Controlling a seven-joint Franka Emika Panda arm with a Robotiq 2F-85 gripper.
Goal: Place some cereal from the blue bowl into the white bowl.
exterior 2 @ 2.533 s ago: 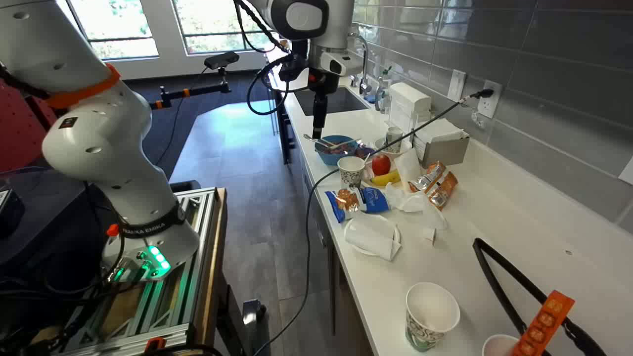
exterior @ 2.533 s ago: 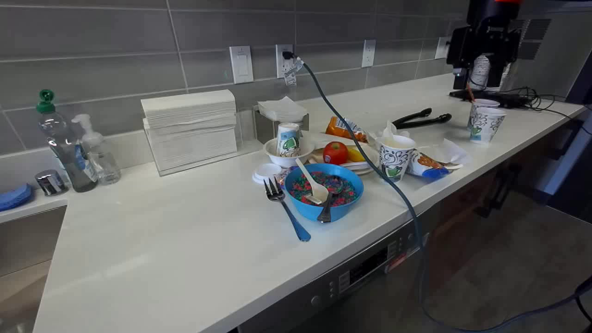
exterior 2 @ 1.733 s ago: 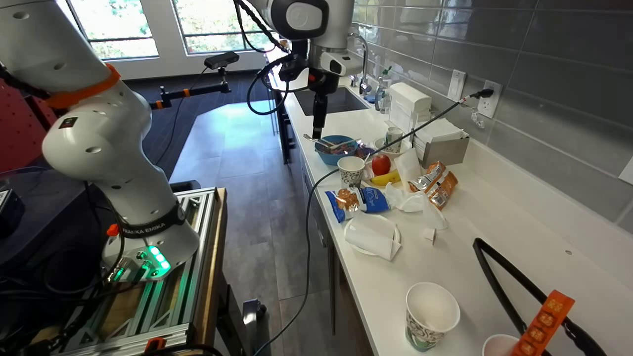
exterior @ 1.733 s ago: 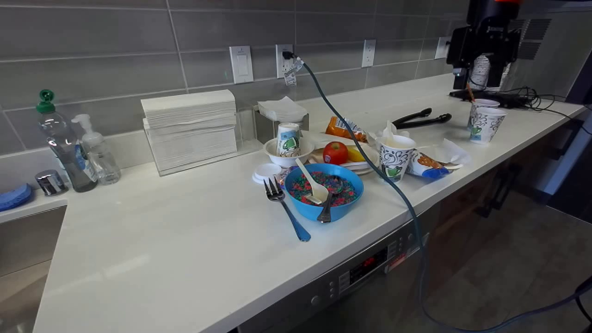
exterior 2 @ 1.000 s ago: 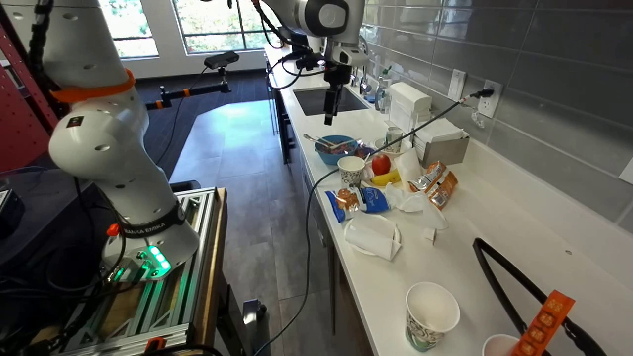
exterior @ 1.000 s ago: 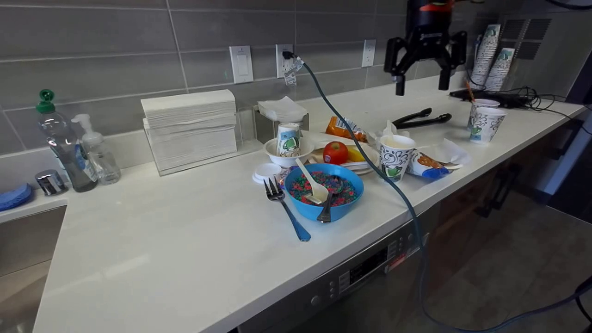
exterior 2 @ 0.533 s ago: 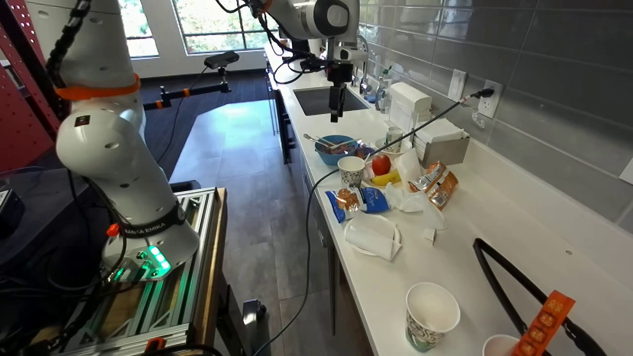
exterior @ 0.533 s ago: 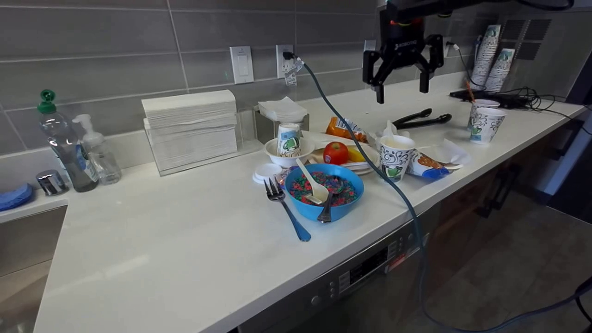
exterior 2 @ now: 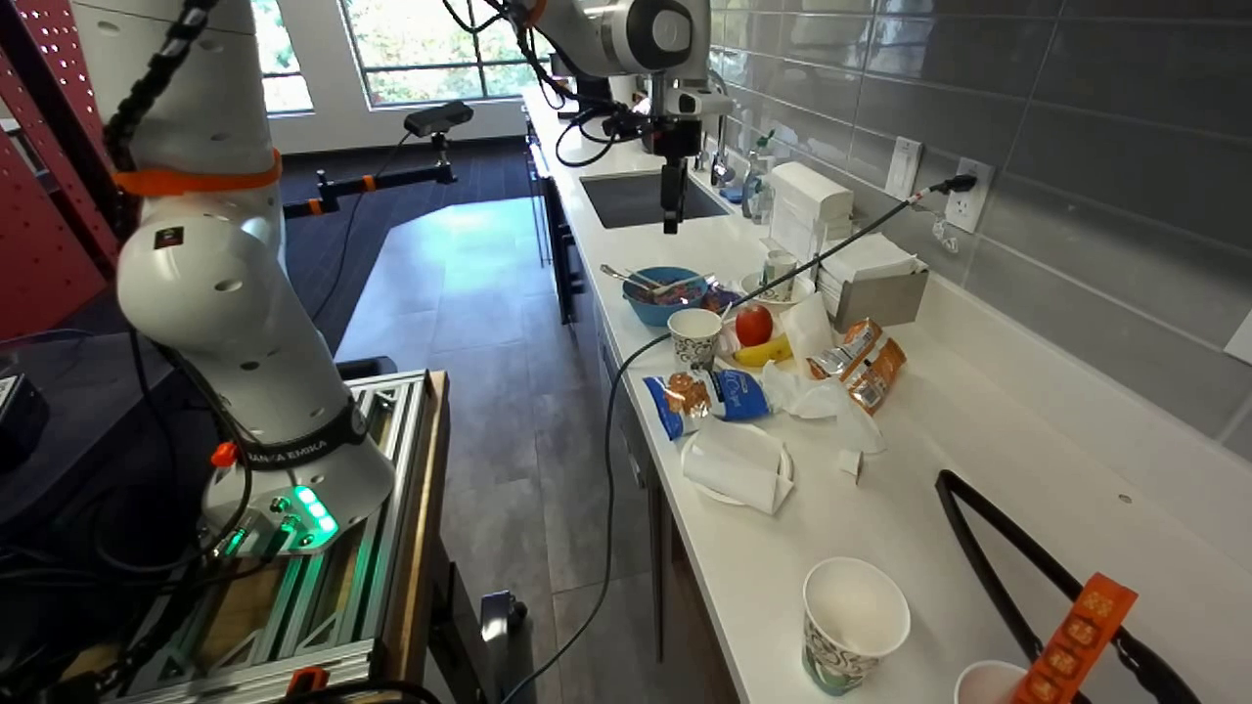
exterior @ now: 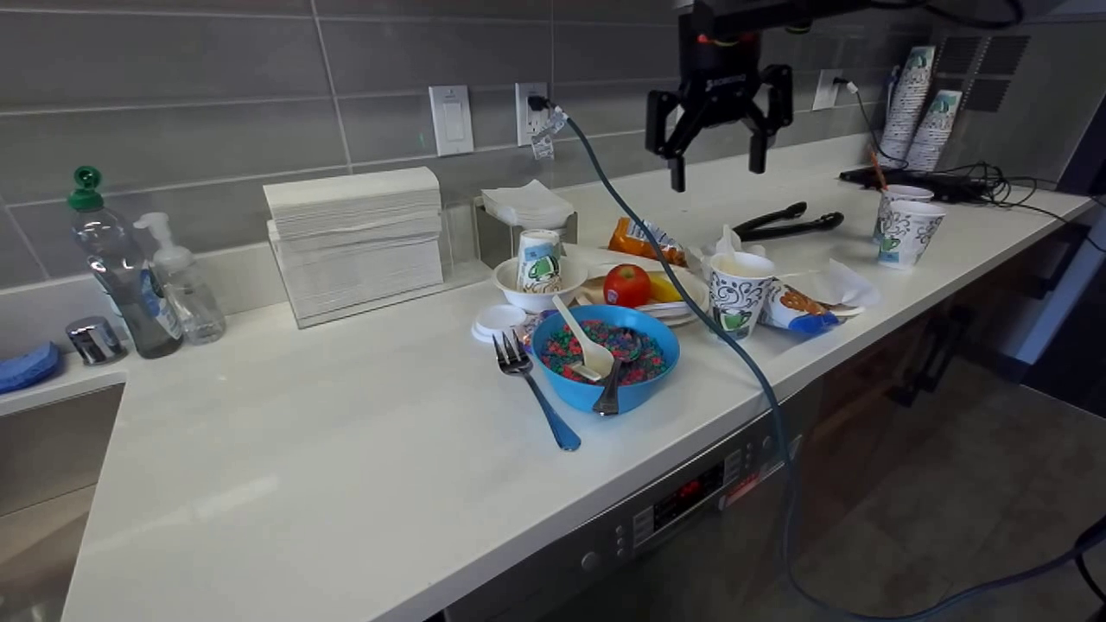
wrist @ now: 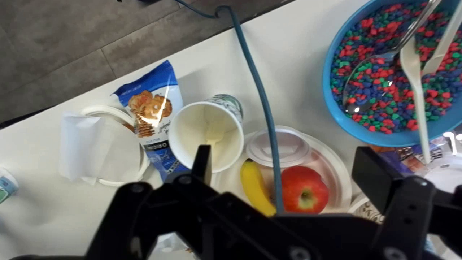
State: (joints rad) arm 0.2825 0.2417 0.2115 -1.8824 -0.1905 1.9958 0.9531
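Note:
The blue bowl (exterior: 570, 390) stands near the counter's front edge; it also shows at the right of the wrist view (wrist: 327, 83). It holds the cereal (wrist: 389, 121), small red, green and dark blue pieces. A metal spoon (wrist: 415, 27) and white plastic utensils (wrist: 411, 68) rest in it. The white bowl (exterior: 521, 300) stands behind it, with a patterned paper cup (exterior: 540, 263) in it; it also shows in an exterior view (exterior 2: 805, 290). My gripper (exterior: 718, 170) is open and empty, high above the counter. In the wrist view its fingers (wrist: 375, 177) stand wide apart above the apple plate.
A cord (wrist: 258, 83) hangs from the wall across the counter. An apple (wrist: 303, 189) and banana (wrist: 256, 186) lie on a plate. A paper cup (exterior: 739, 298), snack bag (exterior: 799, 311), fork (exterior: 540, 402), black tongs (exterior: 791, 225) and towel stack (exterior: 359, 242) stand around.
My gripper has moved left in an exterior view, toward the bowls and wall, and has turned so both fingers show apart. It is slightly lower. The counter objects have not moved.

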